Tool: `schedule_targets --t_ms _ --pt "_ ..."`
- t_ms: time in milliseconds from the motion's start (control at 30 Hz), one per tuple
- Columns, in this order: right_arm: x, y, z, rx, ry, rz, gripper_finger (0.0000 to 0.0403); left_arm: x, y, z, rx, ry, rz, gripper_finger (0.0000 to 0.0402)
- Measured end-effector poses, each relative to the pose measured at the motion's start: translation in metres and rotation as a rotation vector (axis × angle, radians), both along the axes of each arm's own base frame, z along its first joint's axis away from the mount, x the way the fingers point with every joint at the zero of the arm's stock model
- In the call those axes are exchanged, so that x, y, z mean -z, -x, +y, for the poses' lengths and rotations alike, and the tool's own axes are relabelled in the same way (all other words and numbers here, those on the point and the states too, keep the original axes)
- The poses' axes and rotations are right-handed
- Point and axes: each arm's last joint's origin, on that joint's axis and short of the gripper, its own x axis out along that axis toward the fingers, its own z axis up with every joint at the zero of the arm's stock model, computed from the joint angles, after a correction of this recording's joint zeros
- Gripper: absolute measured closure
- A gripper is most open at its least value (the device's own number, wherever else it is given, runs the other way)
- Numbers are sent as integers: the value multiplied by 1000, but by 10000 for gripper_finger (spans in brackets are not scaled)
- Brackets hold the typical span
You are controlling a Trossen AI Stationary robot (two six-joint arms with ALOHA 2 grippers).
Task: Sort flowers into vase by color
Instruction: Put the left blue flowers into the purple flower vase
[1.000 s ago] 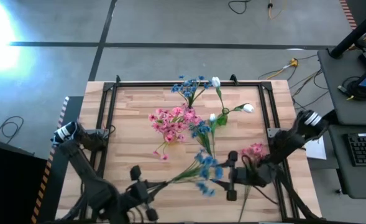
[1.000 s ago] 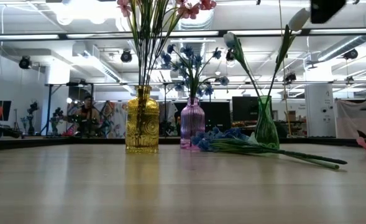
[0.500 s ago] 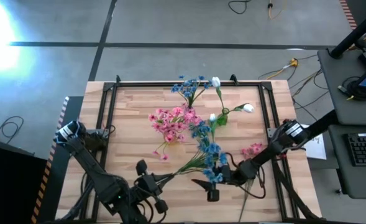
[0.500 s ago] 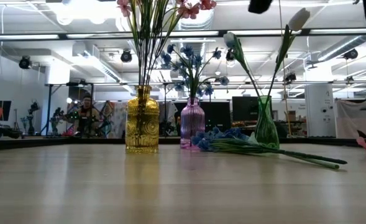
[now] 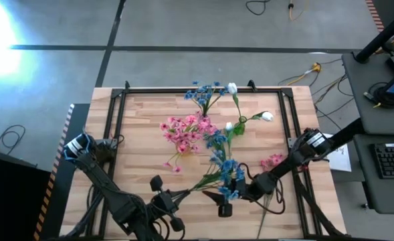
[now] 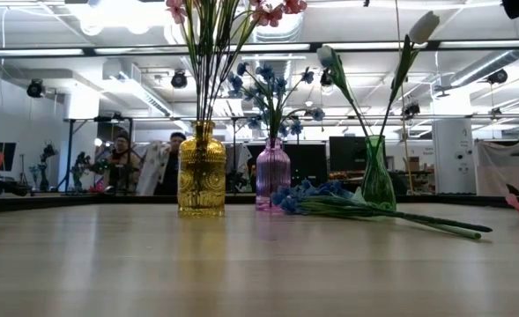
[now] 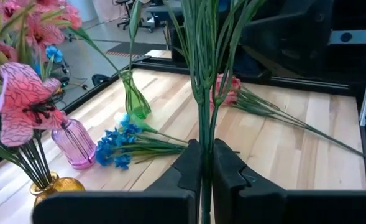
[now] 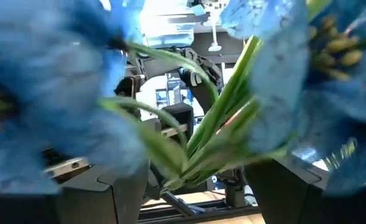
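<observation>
The left pincer (image 5: 173, 199) is clenching a blue spray (image 5: 225, 175) by its stems near the table's (image 5: 143, 120) front edge. The right pincer (image 5: 217, 202) is gaping around the blooms, probably taking it over for the purple vase (image 6: 272, 176).

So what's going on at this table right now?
Two arms are sorting artificial flowers by colour. The left gripper is shut on the green stems of a blue spray held above the table's front edge. The right gripper stands open around its blossom end. Pink flowers already fill the yellow vase, blue ones the purple vase, white buds the green vase. Another blue spray lies on the table.
</observation>
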Motion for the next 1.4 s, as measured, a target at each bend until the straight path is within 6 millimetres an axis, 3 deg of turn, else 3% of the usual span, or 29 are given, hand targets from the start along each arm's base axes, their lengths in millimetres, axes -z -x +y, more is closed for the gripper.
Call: schedule_targets --t_ms 200,333,600,767,1067,1233,1400 --pt "3 -11 -7 2 -33 56 169 0 -1 0 3 7 3 401" --pt "4 -15 -8 -3 -36 79 193 0 -1 0 2 9 2 401" --pt "5 -15 -7 -4 -17 90 317 0 -1 1 -8 13 -9 394" --pt "8 -14 -5 15 48 133 382 -1 -1 1 -7 34 -14 343" --pt "-6 5 6 164 191 336 373 0 0 1 4 38 8 226" --pt "-26 28 2 179 195 495 372 1 1 1 9 41 22 203" --pt "-54 61 -22 164 79 667 374 1 0 2 6 44 22 201"
